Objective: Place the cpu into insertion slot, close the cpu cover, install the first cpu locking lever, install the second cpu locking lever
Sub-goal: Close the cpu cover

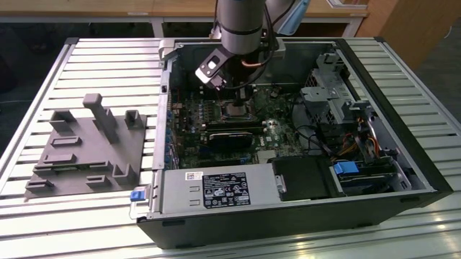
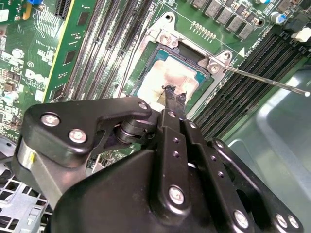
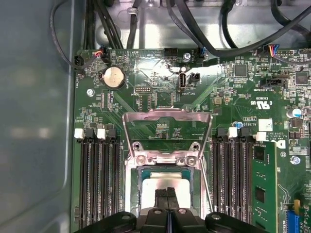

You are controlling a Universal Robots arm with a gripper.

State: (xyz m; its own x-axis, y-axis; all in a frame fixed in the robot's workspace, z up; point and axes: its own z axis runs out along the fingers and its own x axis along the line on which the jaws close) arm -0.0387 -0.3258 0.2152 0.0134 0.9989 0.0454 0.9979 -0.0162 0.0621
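We log the claw (image 2: 171, 93) pinched fully shut, holding nothing, tips down on the chip (image 2: 154, 80) (it sits in its socket (image 3: 133, 194)).

A black printed label (image 1: 224, 190) and a white sticker (image 1: 194, 175) sit on the silver power supply box (image 1: 180, 198). White lettering dots the green circuit board (image 3: 146, 73). Only some reads legibly.

The cpu (image 3: 163, 183) sits in the slot (image 3: 131, 190), memory slots (image 3: 99, 184) flanking it either side, gripper (image 3: 167, 195) touching its top. Case (image 1: 288, 222) on the table (image 1: 101, 59), fixture (image 1: 86, 145) just beside it on the exterior view's left.
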